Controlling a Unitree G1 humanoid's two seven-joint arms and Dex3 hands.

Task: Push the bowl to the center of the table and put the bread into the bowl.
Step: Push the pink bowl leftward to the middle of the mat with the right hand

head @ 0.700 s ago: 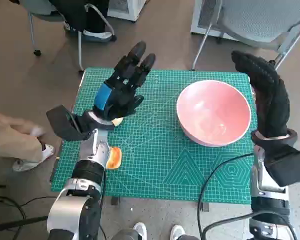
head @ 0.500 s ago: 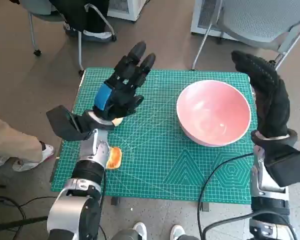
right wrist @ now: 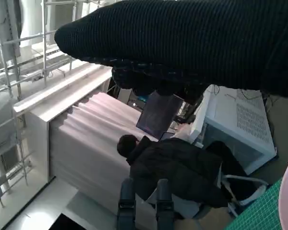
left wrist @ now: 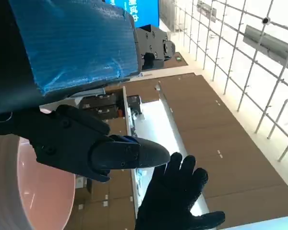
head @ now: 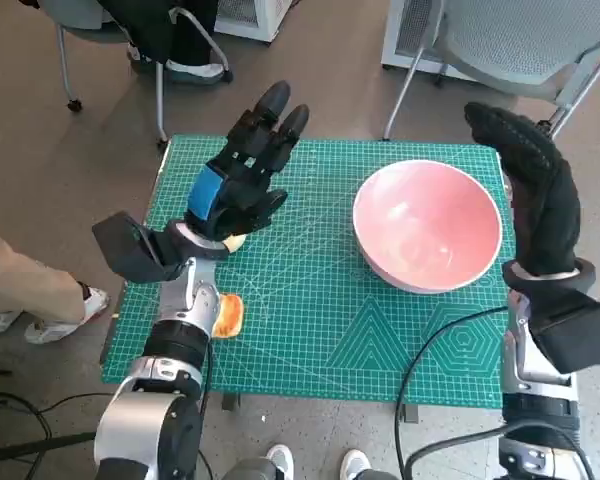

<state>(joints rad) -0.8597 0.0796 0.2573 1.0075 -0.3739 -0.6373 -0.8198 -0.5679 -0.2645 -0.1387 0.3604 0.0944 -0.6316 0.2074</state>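
Note:
A pink bowl stands on the right half of the green cutting mat, empty. The bread, a small golden roll, lies near the mat's front left, partly behind my left forearm. My left hand hovers raised over the mat's left half, fingers spread, holding nothing. My right hand is raised flat at the bowl's right side, just past its rim, empty. The left wrist view shows the bowl's rim and my right hand beyond the left hand's fingers.
A person's leg and white shoe sit at the left, beside the table. Chairs stand behind the table, and another person's feet show at the back left. A seated person appears in the right wrist view. Black cables hang at the front right.
Both hands have stayed almost still. The person's leg at the left edge is still in the picture.

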